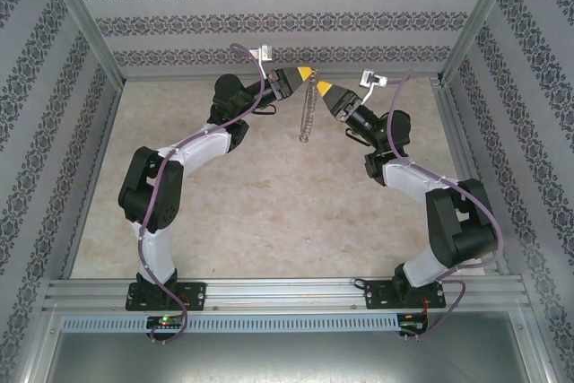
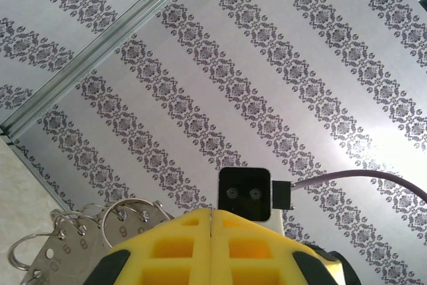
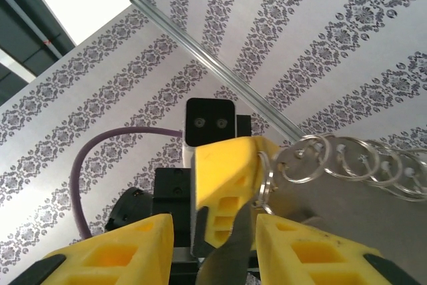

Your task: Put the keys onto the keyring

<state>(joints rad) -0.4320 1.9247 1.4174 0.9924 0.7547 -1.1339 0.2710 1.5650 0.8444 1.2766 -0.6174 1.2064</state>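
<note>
Both arms are raised and meet over the far middle of the table. The keyring hangs edge-on below the two gripper tips. My left gripper is shut, its yellow fingers pressed together, pinching the keyring's top. Small wire loops fringe the rim, and numbered flat tags hang beside the left fingers. My right gripper faces the left one with its jaws apart. In that gap stand the left gripper's fingers and a flat grey metal piece, seemingly one of the keys.
Patterned walls and aluminium posts enclose the beige table on three sides. Purple cables run along both arms. The right wrist camera faces the left gripper at close range.
</note>
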